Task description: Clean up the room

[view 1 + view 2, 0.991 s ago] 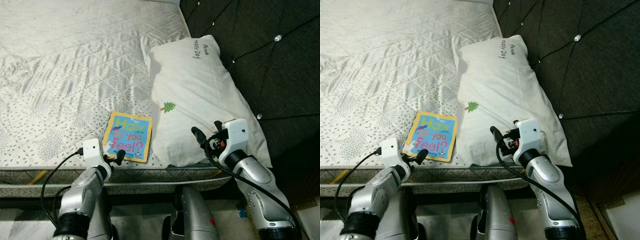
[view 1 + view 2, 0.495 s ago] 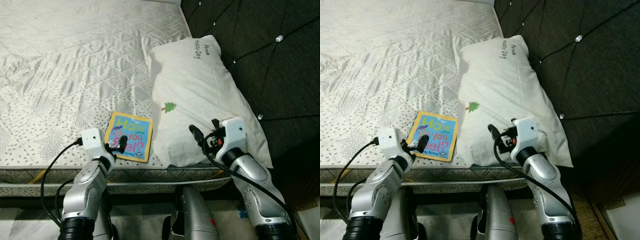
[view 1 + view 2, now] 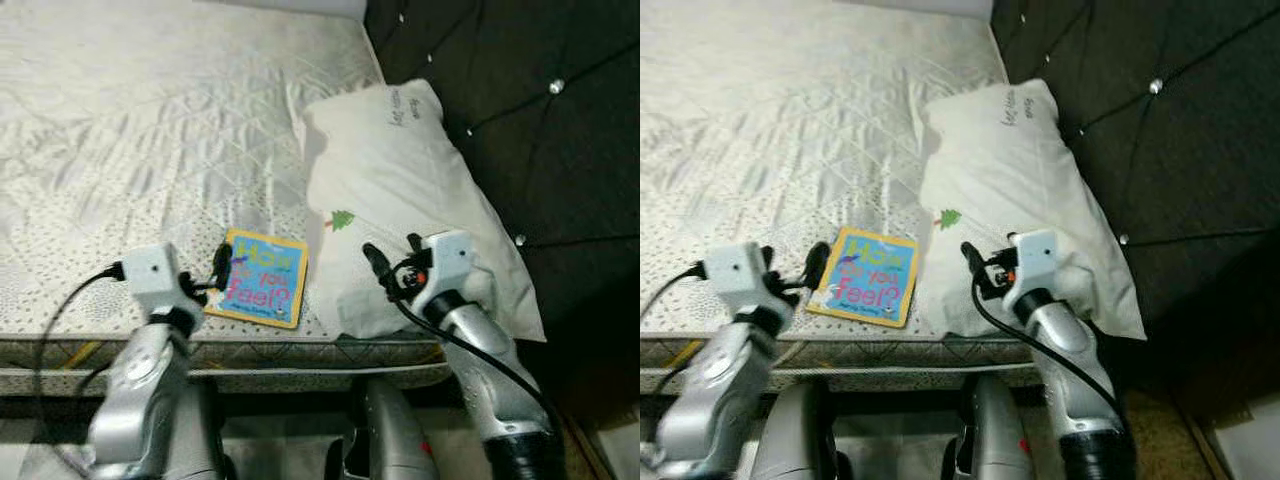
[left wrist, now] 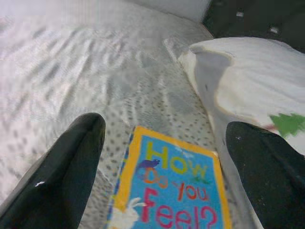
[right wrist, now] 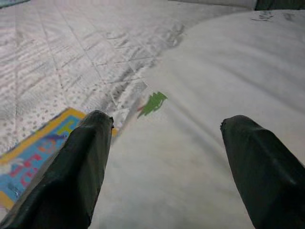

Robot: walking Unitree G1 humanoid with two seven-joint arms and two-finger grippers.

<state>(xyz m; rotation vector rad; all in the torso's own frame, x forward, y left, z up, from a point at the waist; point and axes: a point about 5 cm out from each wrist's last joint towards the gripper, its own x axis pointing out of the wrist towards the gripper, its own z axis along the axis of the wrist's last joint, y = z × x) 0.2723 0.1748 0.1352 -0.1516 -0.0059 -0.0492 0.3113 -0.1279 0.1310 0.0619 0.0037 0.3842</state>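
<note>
nearly done: book (image 3: pixel 262 279) set down on bed (image 3: pixel 120 150) beside pillow (image 3: pixel 410 200); left gripper (image 4: pixel 162 157) spread over book, right gripper (image 5: pixel 162 157) spread over pillow, both empty.

A blue, yellow-edged book (image 3: pixel 257 278) lies flat, cover up, near the mattress edge, just beside a white pillow (image 3: pixel 410 190).
</note>
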